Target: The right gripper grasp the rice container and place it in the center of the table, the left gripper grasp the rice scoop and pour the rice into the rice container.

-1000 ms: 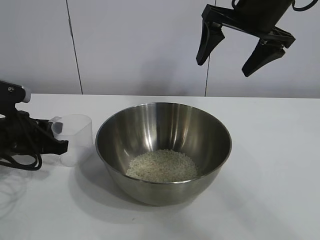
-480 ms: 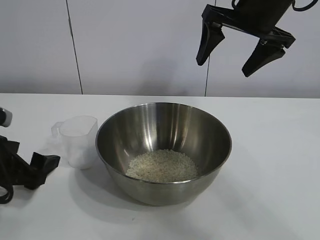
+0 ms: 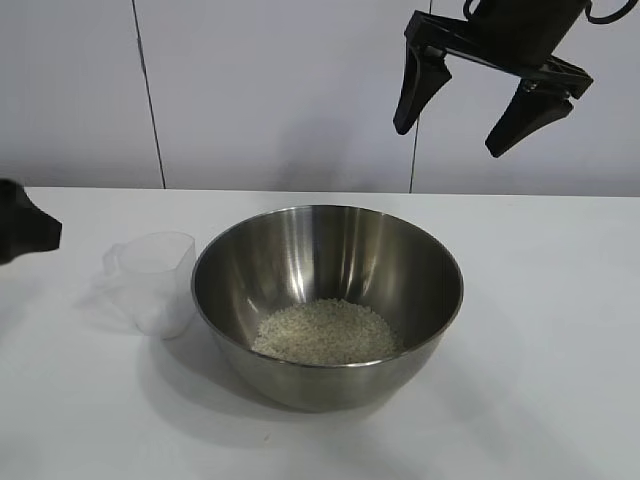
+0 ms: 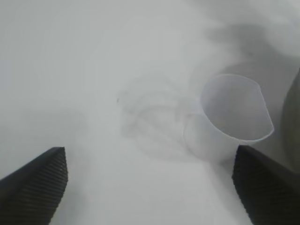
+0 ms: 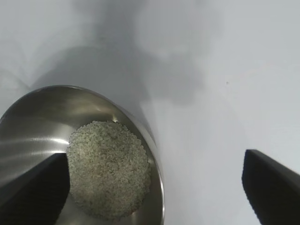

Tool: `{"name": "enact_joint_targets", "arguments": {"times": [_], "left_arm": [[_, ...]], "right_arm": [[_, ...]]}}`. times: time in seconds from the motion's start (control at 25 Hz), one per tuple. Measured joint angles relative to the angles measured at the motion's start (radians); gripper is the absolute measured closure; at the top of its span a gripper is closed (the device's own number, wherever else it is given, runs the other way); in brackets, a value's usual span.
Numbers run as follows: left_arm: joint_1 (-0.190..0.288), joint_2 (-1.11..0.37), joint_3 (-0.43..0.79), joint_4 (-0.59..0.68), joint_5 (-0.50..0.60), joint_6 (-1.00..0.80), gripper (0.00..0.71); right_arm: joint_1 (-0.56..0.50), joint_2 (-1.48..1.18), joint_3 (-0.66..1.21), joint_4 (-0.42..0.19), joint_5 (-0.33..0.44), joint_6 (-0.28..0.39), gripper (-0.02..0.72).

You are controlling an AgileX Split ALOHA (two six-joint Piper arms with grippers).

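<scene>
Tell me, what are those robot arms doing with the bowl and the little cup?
Nothing is being held right now. The rice is already in the steel bowl in the middle of the white table. The little plastic cup stands empty and upright just beside the bowl. The left claw is open above the table, off to the cup's side, not touching it. The right claw hangs open high above the bowl.

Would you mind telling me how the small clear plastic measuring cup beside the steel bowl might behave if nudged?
The small clear plastic measuring cup stands upright and looks empty, so it is probably very light and would slide or tip easily. Its thin translucent wall may flex under a squeeze. Standing right beside the shiny steel bowl, it could knock against it.
</scene>
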Motion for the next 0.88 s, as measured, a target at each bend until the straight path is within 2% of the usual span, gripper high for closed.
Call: {"name": "enact_joint_targets", "arguments": {"times": [0.16,0.28,0.6,0.88], "left_arm": [[0.000,0.065,-0.136,-0.323,0.149,0.214,0.020],[0.000,0.145,-0.206,-0.449,0.214,0.283,0.019],[0.000,0.354,-0.335,-0.564,0.233,0.302,0.019],[0.000,0.376,-0.353,-0.597,0.232,0.319,0.019]], "right_arm": [[0.000,0.000,0.000,0.009,0.000,0.000,0.009],[0.000,0.000,0.000,0.025,0.000,0.000,0.009],[0.000,0.000,0.000,0.101,0.003,-0.032,0.009],[0.000,0.000,0.000,0.124,0.003,-0.037,0.009]]}}
